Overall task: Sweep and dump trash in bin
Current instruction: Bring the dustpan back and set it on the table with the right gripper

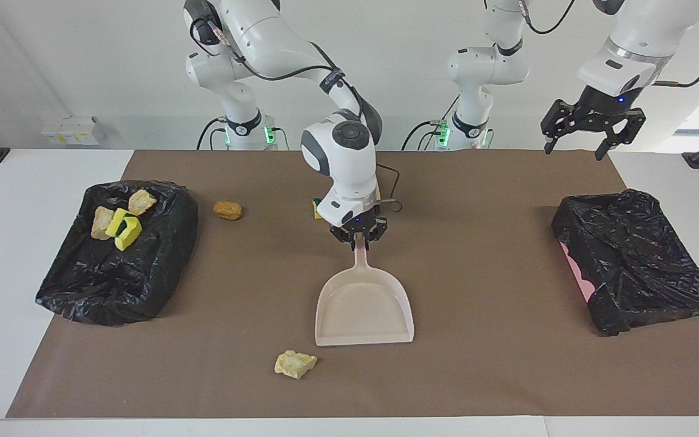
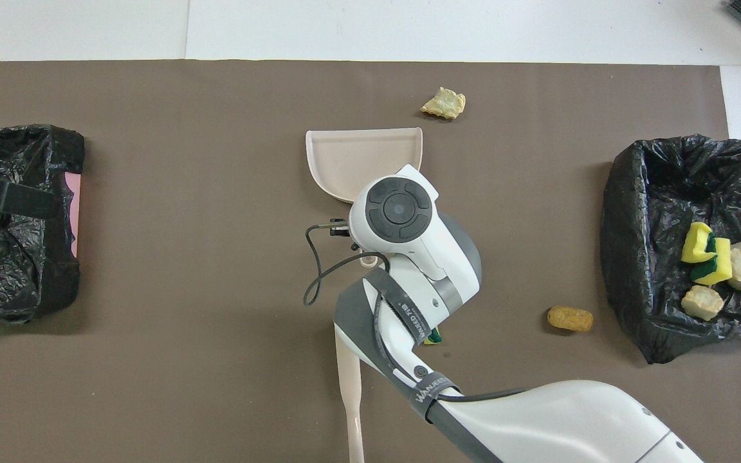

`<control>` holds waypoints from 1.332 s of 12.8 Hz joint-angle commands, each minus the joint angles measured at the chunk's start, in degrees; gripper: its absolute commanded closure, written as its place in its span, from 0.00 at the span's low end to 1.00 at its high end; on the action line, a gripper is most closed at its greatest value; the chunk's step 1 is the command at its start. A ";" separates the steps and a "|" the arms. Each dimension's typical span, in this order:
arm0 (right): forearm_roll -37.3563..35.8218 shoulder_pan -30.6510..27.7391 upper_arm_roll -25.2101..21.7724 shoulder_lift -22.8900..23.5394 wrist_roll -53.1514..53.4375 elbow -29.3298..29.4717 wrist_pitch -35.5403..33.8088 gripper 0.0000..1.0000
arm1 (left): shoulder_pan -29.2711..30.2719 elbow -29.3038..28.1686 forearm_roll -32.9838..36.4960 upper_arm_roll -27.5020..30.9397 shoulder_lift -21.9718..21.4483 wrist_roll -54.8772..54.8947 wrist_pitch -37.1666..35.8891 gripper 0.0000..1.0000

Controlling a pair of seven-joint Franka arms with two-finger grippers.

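Reaching over mid-table, your right gripper (image 1: 359,238) clamps the dustpan (image 1: 364,308) handle (pointing down); left gripper (image 1: 592,124) waits spread, well apart from the dustpan.

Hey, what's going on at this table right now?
The right gripper is shut on the handle of the beige dustpan at mid-table, its mouth facing a beige chunk. A brown nugget lies beside the black-lined bin at the right arm's end, which holds several scraps. The left gripper waits open, raised over its end of the table.
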 commanded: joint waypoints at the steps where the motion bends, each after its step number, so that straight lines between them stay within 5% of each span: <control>1: 1.10 0.07 -0.03 2.80 -0.11 3.06 2.76 0.01 | 0.15 0.58 1.05 -0.12 -0.26 -0.08 -1.04 0.00; 7: 1.28 0.42 0.76 -5.88 -1.96 -0.54 -10.30 0.00 | 0.24 0.58 1.05 -0.12 -0.43 -0.08 -1.13 0.00; 11: 1.37 1.74 2.96 -16.33 -0.56 -12.56 -10.50 0.00 | 0.06 0.49 1.05 -0.21 -0.43 -0.08 -1.12 0.00; 17: 5.47 8.06 3.05 -25.57 3.22 -26.37 -9.10 0.00 | 0.33 -0.38 0.88 -0.21 -0.52 -0.52 0.45 0.00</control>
